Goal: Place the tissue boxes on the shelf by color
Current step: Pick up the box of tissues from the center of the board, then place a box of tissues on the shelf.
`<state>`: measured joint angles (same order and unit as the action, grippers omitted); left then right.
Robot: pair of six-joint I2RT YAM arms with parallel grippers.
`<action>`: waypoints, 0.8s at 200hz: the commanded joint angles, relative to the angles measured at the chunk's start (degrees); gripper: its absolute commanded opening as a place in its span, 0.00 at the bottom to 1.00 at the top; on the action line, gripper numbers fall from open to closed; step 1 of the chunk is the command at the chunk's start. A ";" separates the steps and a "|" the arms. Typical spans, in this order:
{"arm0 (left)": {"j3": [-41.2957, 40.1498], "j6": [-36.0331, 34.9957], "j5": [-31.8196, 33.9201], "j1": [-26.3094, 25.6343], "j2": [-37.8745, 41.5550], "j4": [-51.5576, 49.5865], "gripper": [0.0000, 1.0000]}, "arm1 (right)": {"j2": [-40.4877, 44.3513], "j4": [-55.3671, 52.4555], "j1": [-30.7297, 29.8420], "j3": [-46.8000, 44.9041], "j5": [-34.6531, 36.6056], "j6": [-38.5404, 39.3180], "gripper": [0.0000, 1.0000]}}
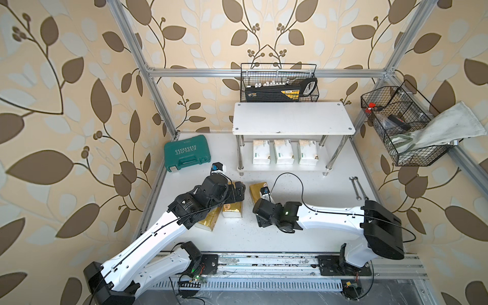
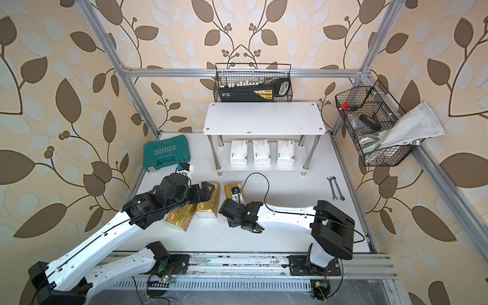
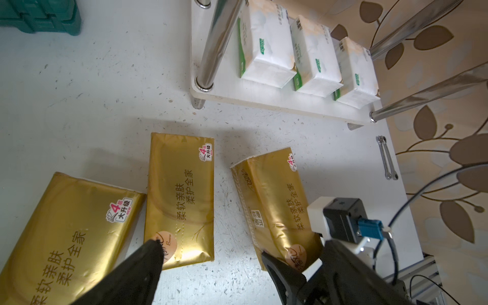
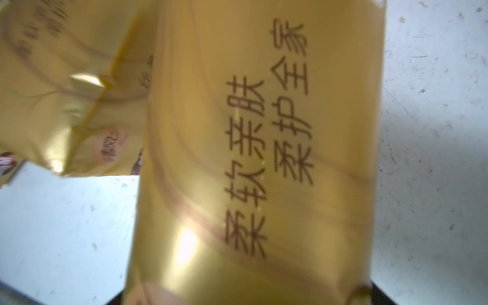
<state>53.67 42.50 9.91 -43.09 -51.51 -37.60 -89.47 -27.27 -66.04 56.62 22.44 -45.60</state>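
Closest in, the right tool (image 4: pixel 248 297) is closing on the near end of one gold tissue pack (image 3: pixel 274 200), so this is the pick-up step for the gold lot. Can't tell if it's off the tabletop (image 3: pixel 105 92) yet. The left tool (image 3: pixel 210 250) hangs wide open, empty, over the middle gold pack (image 3: pixel 182 200), which touches the third gold pack (image 3: pixel 71 224). Further back, three white-and-green packs (image 1: pixel 284 151) line the lower board (image 3: pixel 264 100) of the shelf (image 1: pixel 293 117). Its top board (image 2: pixel 264 117) is bare, so I'd guess next means lifting above that edge. Right wrist view shows fingertips (image 4: pixel 380 294) on either side of the wrapper. Top views bury that under the wrist camera (image 1: pixel 264 190), but only they show the top board.
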 commanded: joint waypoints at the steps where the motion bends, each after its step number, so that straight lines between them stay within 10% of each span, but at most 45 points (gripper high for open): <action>1: 4.65 0.45 -0.07 0.17 -0.67 -1.55 0.99 | 5.57 -4.12 -1.19 -0.64 0.05 -0.51 0.74; 160: 25.67 -4.70 -6.96 0.20 -8.09 -2.34 0.99 | 22.14 -23.88 1.40 26.97 6.08 9.46 0.73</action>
<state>74.24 41.56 7.53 -43.09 -56.99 -42.81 -68.86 -47.44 -67.46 77.62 25.50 -40.73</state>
